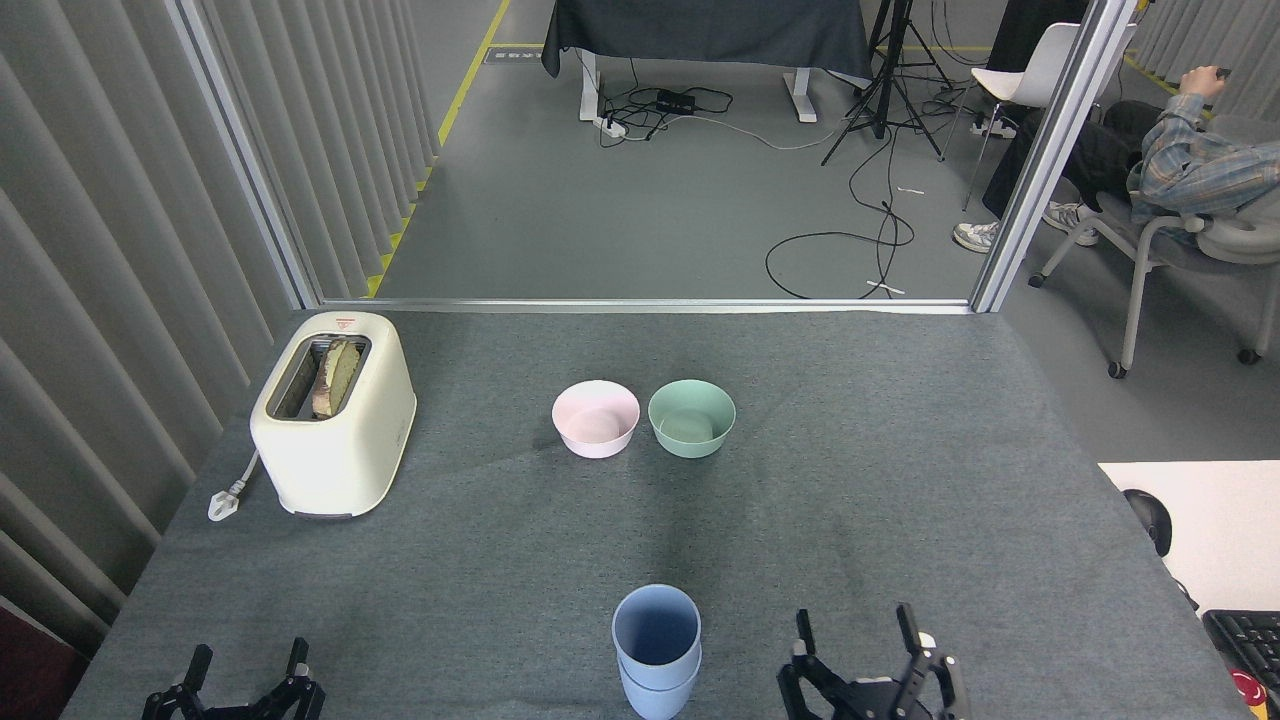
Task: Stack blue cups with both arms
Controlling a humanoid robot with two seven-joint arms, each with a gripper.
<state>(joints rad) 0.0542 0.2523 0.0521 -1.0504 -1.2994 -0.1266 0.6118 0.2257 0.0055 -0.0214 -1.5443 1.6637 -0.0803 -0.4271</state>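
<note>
The two pale blue cups (656,650) stand nested as one stack on the grey table near its front edge, the upper rim above the lower cup's rim. My right gripper (858,632) is open to the right of the stack, apart from it, with nothing between its fingers. At the bottom left corner my left gripper (245,662) is open and holds nothing, far from the cups.
A cream toaster (334,411) with bread stands at the left, its plug on the mat. A pink bowl (596,418) and a green bowl (691,418) sit mid-table. A person sits on a chair (1190,225) beyond the table at right.
</note>
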